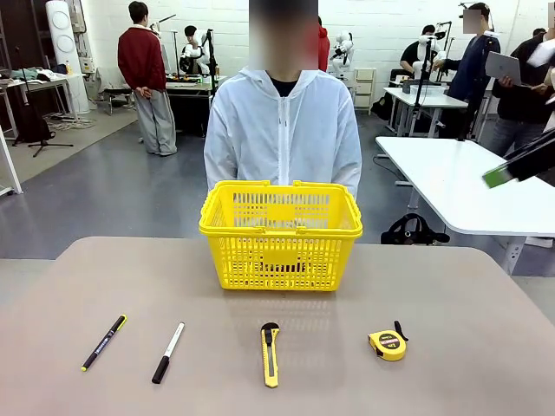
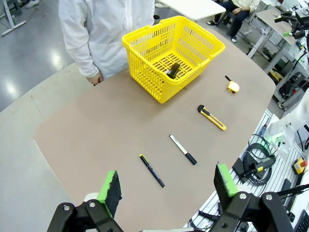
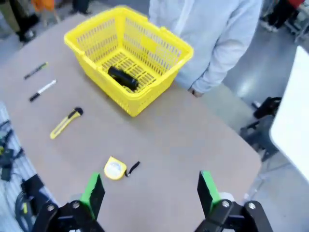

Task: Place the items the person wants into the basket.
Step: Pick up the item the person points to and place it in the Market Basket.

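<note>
The yellow basket [image 1: 279, 231] stands at the table's far middle, in front of the person [image 1: 283, 130] in a white jacket. A black cylinder [image 3: 122, 78] lies inside it. On the near side lie the round yellow tape measure [image 1: 388, 344] at the right and the black-and-white marker [image 1: 168, 352] at the left. My left gripper [image 2: 168, 183] hangs open high above the table's left corner, nothing between its fingers. My right gripper [image 3: 150, 192] is open too, high over the right side, with the tape measure [image 3: 115, 169] on the table well away from its fingertips.
A black pen with yellow ends [image 1: 104, 342] lies left of the marker. A yellow utility knife [image 1: 270, 354] lies between marker and tape measure. The person's hands [image 2: 95, 79] hang at the far table edge. A white table [image 1: 460, 186] stands beyond at the right.
</note>
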### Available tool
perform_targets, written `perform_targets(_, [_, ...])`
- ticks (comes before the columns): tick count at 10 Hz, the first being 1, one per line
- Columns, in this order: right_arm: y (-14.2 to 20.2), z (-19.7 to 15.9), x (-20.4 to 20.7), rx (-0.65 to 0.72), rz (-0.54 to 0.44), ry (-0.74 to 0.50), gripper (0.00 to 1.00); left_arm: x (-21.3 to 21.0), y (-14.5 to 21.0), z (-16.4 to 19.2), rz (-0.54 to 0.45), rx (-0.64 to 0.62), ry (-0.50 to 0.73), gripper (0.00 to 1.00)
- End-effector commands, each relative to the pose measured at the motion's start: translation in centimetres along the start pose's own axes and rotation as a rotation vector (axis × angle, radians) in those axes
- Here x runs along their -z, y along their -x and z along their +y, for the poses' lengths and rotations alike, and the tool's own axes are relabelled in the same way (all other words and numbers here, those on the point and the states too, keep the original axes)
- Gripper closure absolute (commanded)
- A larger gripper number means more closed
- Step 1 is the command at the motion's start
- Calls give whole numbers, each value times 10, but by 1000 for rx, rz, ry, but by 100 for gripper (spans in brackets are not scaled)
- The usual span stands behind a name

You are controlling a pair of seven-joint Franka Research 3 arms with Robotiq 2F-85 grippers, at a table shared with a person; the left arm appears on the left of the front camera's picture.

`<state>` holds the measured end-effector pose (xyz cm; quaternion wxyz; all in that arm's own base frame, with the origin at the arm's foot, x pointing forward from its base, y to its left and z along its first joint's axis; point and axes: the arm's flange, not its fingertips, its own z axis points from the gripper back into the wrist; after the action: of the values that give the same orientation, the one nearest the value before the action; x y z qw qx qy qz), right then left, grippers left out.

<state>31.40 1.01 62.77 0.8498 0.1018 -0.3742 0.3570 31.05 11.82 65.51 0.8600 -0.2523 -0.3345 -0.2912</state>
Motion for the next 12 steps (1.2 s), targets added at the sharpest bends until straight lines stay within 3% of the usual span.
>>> perform_targets(1, [5,-8,-24,76,-110,-6,0,-1,0,0,-3,9,11,0])
perform_targets(6, [23,-34,-68,267,-57,-110,0,-1,0,0,-3,9,11,0])
perform_targets(8, [24,-40,-71,286,-45,-114,0,-1,0,0,-3,9,11,0])
perform_targets(10, [16,-42,-69,292,29,-121,0,-1,0,0,-3,9,11,0])
perform_targets(11, [29,-39,-71,259,-33,-100,0,-1,0,0,-3,9,11,0])
perform_targets(12, [29,-39,-71,259,-33,-100,0,-1,0,0,-3,9,11,0])
